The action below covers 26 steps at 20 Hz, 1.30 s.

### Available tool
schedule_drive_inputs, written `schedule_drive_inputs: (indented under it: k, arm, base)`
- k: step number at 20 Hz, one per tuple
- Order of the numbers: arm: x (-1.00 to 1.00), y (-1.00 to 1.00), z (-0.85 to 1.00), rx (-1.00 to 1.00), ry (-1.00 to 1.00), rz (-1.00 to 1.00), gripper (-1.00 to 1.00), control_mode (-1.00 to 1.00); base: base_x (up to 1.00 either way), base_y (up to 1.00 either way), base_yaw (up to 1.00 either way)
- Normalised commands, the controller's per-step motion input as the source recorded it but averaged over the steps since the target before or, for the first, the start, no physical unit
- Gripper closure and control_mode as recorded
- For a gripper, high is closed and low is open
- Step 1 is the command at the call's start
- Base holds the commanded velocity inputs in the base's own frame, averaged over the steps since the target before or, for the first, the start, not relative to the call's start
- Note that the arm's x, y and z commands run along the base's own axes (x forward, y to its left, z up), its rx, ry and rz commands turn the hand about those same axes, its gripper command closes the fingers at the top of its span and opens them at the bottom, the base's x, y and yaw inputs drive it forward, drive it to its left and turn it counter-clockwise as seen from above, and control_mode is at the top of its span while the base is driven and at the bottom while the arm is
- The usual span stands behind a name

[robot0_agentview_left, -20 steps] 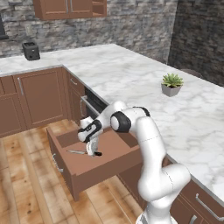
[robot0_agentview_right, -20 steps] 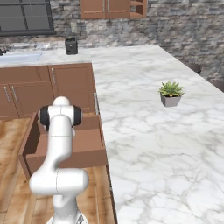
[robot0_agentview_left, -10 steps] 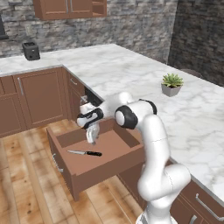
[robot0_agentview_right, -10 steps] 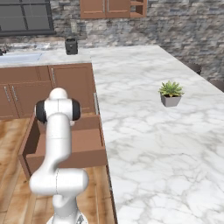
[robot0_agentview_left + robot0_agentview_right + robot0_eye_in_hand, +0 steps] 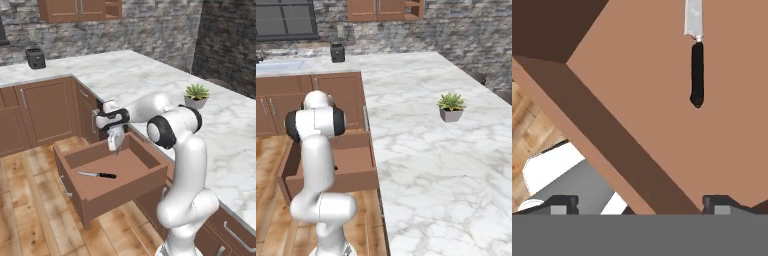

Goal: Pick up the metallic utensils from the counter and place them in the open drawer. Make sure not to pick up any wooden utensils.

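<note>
A simulated kitchen with grey stone walls, plank flooring and brown cabinetry carries a white marble counter veined in grey. Below its edge, the open drawer stands pulled out over the floor, a reddish-brown wooden box.

On the drawer's flat bottom lies the knife, silver blade and black handle, resting toward the front half and clear of the walls. The gripper hangs above the drawer's back portion, pointing down, with nothing between its fingers; the knife sits lower and nearer the drawer front, well apart from the fingertips. In the hand view the two dark fingertips stand wide apart at the bottom corners, and the knife lies at the top, handle end nearer the hand, blade running out of the frame.

A small potted plant sits on the counter, and a dark toaster stands at the far end. No lettering or brand marks can be read on anything.
</note>
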Motion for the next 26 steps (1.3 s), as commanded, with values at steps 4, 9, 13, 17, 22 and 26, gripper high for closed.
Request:
schedule_drive_inputs:
  k: [4, 9, 13, 17, 22, 26]
  arm:
    - [-1.00, -0.38, 0.82, 0.09, -0.20, -0.11, -1.00, -1.00]
    - [-1.00, -0.36, 0.69, 0.07, -0.34, -0.11, -1.00, -1.00]
    - [-1.00, -0.41, 0.65, 0.04, -0.38, -0.11, -1.00, -1.00]
    - [-1.00, -0.33, 0.50, 0.03, -0.41, -0.09, -1.00, -1.00]
    - [-0.76, -0.39, 0.78, 0.05, -0.18, -0.20, -1.00, -1.00]
    - [-0.64, -0.34, 0.83, 0.05, 0.03, -0.28, -1.00, -1.00]
  base:
    - [0.00, 0.00, 0.00]
    - [0.00, 0.00, 0.00]
    - [0.00, 0.00, 0.00]
    - [0.00, 0.00, 0.00]
    - [0.00, 0.00, 0.00]
    - [0.00, 0.00, 0.00]
